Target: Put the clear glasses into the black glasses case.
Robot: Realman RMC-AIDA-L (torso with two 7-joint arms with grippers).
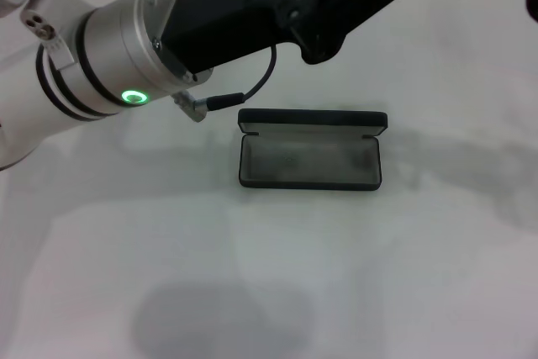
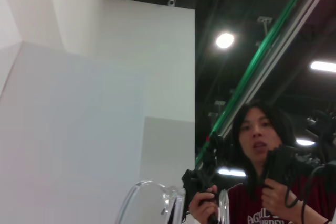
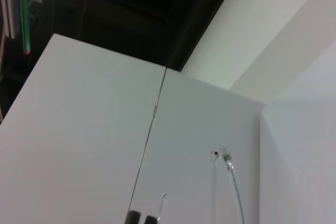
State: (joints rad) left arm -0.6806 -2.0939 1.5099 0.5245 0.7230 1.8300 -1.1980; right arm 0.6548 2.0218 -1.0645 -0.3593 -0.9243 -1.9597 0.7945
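Black glasses case (image 1: 310, 160), one only, lies open at the table's (image 1: 269, 292) middle, lid toward the far edge, grey lining bare and ready. I have the left gripper (image 1: 349, 6) raised above it; its fingers are clenched. One pair of clear glasses (image 2: 157, 203) shows in the left wrist view, apparently carried. The right gripper's fingertips show in the right wrist view.

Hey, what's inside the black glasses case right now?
The black glasses case lies open on the table, showing only grey lining. No glasses are inside; nothing covers the interior.
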